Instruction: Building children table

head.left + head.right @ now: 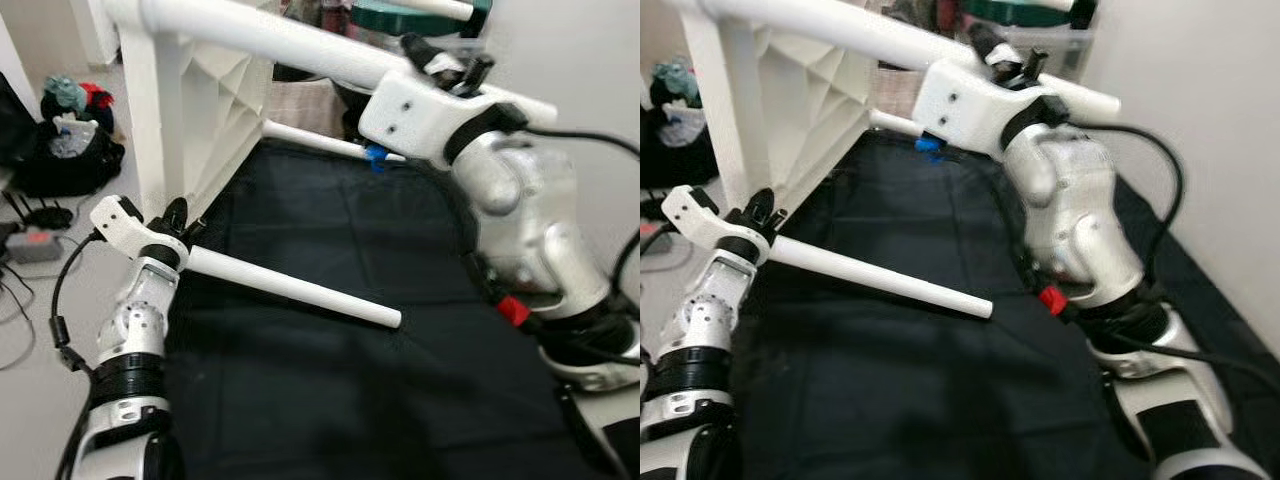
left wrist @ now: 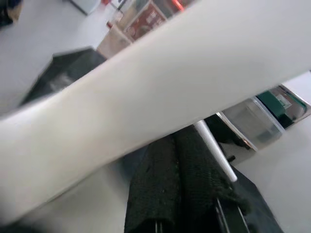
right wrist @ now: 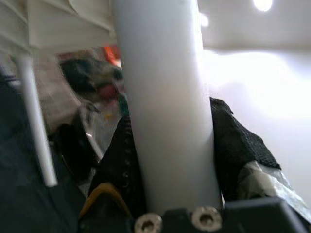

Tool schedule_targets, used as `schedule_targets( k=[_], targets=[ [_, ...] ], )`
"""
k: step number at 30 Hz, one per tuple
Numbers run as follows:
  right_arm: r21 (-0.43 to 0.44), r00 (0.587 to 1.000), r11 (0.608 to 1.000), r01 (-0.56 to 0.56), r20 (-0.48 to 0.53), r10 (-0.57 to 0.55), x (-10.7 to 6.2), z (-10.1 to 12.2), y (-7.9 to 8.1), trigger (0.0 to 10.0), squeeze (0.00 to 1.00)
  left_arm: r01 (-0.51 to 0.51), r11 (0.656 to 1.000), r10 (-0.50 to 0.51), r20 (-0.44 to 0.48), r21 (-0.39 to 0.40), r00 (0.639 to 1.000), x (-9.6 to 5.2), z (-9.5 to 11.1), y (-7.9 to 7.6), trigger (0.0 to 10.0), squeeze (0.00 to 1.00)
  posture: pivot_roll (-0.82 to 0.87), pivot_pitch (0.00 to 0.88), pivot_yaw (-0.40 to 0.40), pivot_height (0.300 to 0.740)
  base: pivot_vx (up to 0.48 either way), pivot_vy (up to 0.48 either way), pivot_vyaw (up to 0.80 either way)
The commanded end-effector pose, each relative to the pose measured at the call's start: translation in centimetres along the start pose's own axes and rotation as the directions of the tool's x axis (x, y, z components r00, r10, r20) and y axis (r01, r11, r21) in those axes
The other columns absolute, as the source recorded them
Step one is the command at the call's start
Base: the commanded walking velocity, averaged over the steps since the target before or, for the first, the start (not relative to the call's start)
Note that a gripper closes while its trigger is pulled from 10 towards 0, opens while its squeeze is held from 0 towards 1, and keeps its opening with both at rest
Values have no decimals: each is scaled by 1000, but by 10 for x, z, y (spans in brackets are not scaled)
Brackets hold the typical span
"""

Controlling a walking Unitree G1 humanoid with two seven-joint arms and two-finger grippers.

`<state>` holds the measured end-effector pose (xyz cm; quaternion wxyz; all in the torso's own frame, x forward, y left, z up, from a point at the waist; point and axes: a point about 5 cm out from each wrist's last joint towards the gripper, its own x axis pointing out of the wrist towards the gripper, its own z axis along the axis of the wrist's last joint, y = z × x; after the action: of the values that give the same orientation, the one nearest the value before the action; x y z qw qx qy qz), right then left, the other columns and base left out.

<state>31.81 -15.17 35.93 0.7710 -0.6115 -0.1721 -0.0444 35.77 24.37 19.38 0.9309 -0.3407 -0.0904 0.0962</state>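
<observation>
Nearest, left gripper shut on nothing by lower white plastic table leg, leg slanting out over black cloth mat. Beyond the mat's near half, white plastic children's table tipped on its side. Farther up, right gripper closed around upper white tubular leg. On right gripper, small blue piece in front of thin white rod.
</observation>
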Motion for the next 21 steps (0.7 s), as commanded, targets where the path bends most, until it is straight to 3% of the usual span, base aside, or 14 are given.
schedule_targets(
  k=[1,3,4,5,8,9,11,13,17,19,21],
  targets=[
    [92,842,996,-21,-536,67,-16,-109,8,0,0,-182,983,169,398,-4,902,-13,100,42,10000,0,-166,25,-24,740,0,0,0],
    [112,789,994,-6,-610,74,-29,-131,16,0,0,-136,988,87,481,68,872,-11,132,27,10000,0,-160,22,-17,740,0,0,0],
    [203,738,979,6,-661,133,-41,-147,30,0,0,-101,987,19,536,125,844,-11,153,12,10000,0,-153,22,-13,740,0,0,0],
    [203,738,979,6,-661,133,-41,-147,30,0,0,-101,987,19,536,125,844,-11,153,12,10000,0,-153,22,-13,740,0,0,0],
    [377,613,925,47,-742,271,-73,-173,66,0,0,-45,971,-114,617,235,778,-15,189,-19,10000,0,-142,17,-10,740,0,0,0],
    [377,613,925,47,-742,271,-73,-173,66,0,0,-45,971,-114,617,235,778,-15,189,-19,10000,0,-142,17,-10,740,0,0,0],
    [463,530,884,66,-767,362,-96,-185,90,0,0,-7,962,-174,633,273,754,-16,199,-35,10000,0,-138,16,-2,740,0,0,0],
    [544,459,834,91,-766,450,-116,-189,112,0,0,30,949,-231,630,312,742,-17,203,-50,10000,0,-130,17,2,740,0,0,0],
    [596,425,793,123,-754,501,-125,-187,122,0,0,50,940,-261,619,337,741,-17,202,-57,10000,0,-131,16,6,740,0,0,0],
    [659,397,733,168,-726,562,-132,-180,137,0,0,102,943,-275,566,318,778,-12,187,-61,10000,0,-119,21,6,740,0,0,0],
    [683,374,701,205,-717,588,-135,-178,144,0,0,149,946,-282,507,287,815,-8,170,-61,10000,0,-114,23,4,740,0,0,0]
  ],
)
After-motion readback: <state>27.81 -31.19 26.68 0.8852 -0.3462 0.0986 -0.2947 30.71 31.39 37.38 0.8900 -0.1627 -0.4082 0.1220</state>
